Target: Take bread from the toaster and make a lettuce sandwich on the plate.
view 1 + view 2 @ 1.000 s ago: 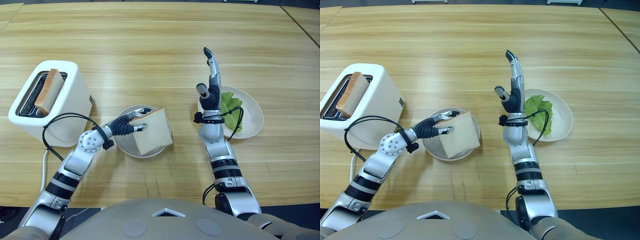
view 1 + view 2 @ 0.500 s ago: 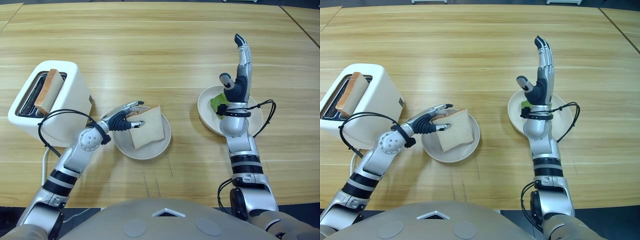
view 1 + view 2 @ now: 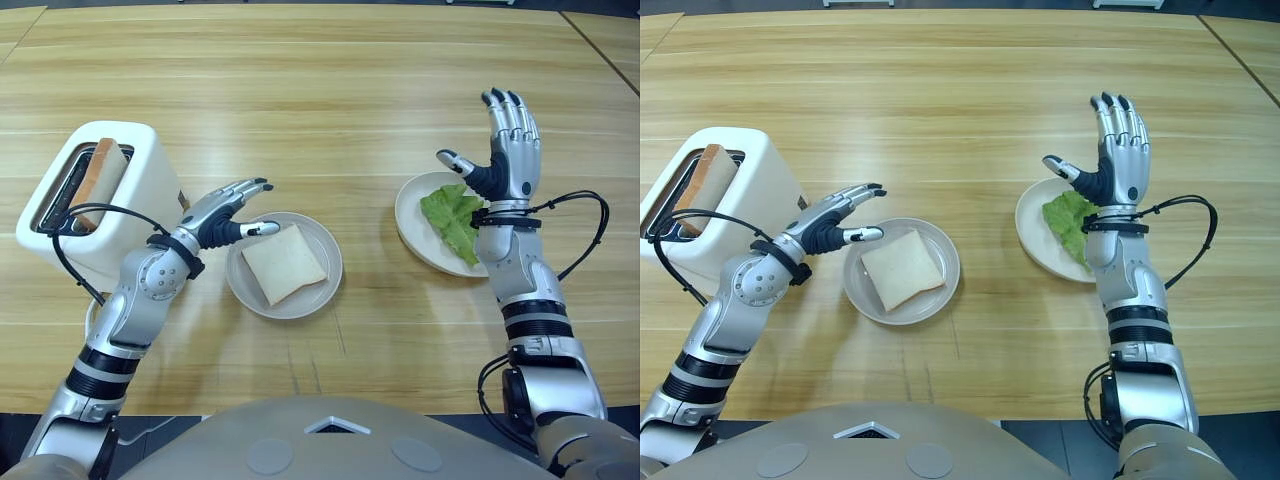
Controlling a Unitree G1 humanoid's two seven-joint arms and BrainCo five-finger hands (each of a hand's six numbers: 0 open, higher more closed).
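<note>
Bread slice (image 3: pixel 285 277) now lies flat on the round plate (image 3: pixel 318 245), released by the left hand (image 3: pixel 215 218), which has drawn back, fingers spread and empty. The right hand (image 3: pixel 508 155), also open and empty, has swung above the lettuce (image 3: pixel 452 215), probably the next ingredient. Two slices, the second slice (image 3: pixel 97 180) in the one toaster (image 3: pixel 140 205); two plates, counting the lettuce plate (image 3: pixel 412 225).

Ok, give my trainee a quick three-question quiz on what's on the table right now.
1. True or false: the left hand is gripping the bread slice on the plate.
2. Where is the lettuce? A on the bare table; B on a second plate; C on the bread slice.
3. How many slices stand in the toaster?
Key: 1 false, that hand is open and off the bread; 2 B; 3 one.
</note>
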